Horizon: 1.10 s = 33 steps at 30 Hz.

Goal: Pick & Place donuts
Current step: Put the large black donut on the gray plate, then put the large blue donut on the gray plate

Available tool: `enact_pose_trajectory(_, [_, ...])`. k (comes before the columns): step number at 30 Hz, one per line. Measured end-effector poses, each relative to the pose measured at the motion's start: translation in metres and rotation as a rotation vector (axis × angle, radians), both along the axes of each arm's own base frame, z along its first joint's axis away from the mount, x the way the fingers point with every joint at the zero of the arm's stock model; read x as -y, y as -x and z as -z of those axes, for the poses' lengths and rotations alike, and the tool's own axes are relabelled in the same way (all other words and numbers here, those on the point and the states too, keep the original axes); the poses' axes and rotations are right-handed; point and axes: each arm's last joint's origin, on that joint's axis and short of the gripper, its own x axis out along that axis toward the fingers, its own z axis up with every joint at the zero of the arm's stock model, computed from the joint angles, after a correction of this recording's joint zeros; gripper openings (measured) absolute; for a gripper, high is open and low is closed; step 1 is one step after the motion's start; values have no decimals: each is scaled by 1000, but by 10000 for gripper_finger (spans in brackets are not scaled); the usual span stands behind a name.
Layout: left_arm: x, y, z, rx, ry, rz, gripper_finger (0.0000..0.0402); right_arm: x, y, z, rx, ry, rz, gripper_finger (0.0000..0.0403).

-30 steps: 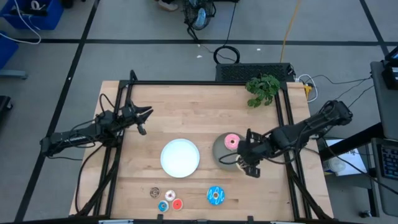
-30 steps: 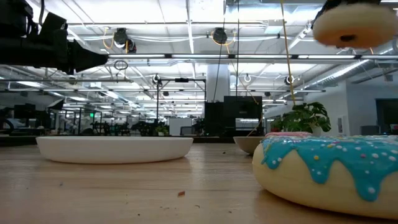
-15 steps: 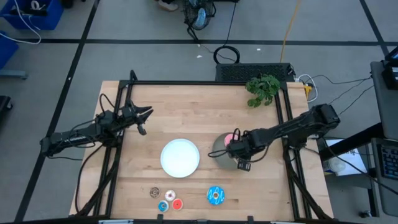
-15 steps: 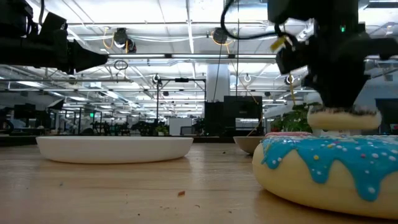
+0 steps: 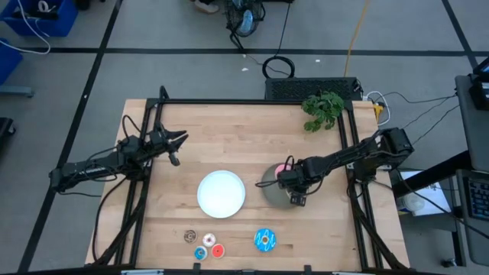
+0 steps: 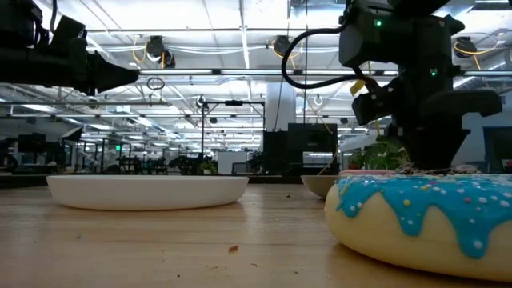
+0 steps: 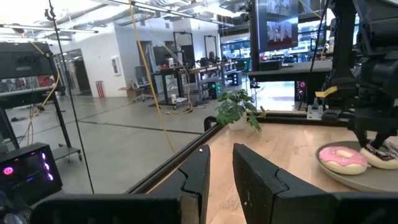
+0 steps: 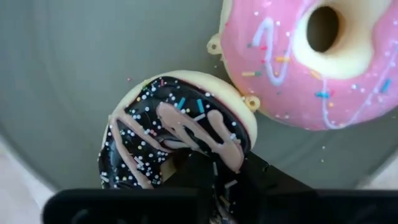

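The right hand (image 5: 286, 181) is low over the round grey plate (image 5: 269, 186), its fingers pinching the rim of the dark brown drizzled donut with coloured sprinkles (image 8: 176, 133), which rests on the plate's surface right against the pink sprinkled donut (image 8: 311, 56). The left hand (image 5: 174, 145) hangs over the tabletop's (image 5: 229, 134) far left part, fingers close together, gripping nothing. The round white plate (image 5: 221, 192) lies bare at the middle. Along the near edge sit the blue sprinkled donut (image 5: 265, 240) and four mini rings: brown (image 5: 190, 236), white (image 5: 208, 239), blue (image 5: 200, 253) and red (image 5: 218, 250).
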Motion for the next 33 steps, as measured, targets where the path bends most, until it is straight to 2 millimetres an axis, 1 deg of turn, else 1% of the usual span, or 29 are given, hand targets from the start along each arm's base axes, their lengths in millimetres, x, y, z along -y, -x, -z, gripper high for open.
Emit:
enact_pose_trajectory(3, [0,0,0,0,0,0,76,-2,0,0,-11,-52,-7,67])
enact_pose_trajectory(5, [0,0,0,-1,0,0,76,-2,1,0,-14,-58,-1,94])
enact_pose_trajectory(10, [0,0,0,-1,0,0,76,-2,0,-2,-16,-56,4,176])
enact_pose_trajectory(14, [0,0,0,-2,-3,0,76,-3,-6,-10,1,-58,-12,234])
enact_pose_trajectory(17, [0,0,0,-4,-5,-1,76,-4,-10,-22,12,-59,-26,263])
enact_pose_trajectory(21, [0,0,0,-4,-6,-1,76,-5,-17,-31,44,-61,-55,283])
enact_pose_trajectory(24, [0,0,0,-7,-6,-1,76,-5,-19,-37,53,-61,-75,288])
enact_pose_trajectory(27, [0,0,0,-8,-6,-1,76,-5,-19,-44,24,-56,-81,290])
enact_pose_trajectory(33, [0,0,1,-11,-1,0,76,-7,-10,-78,-120,-34,-55,277])
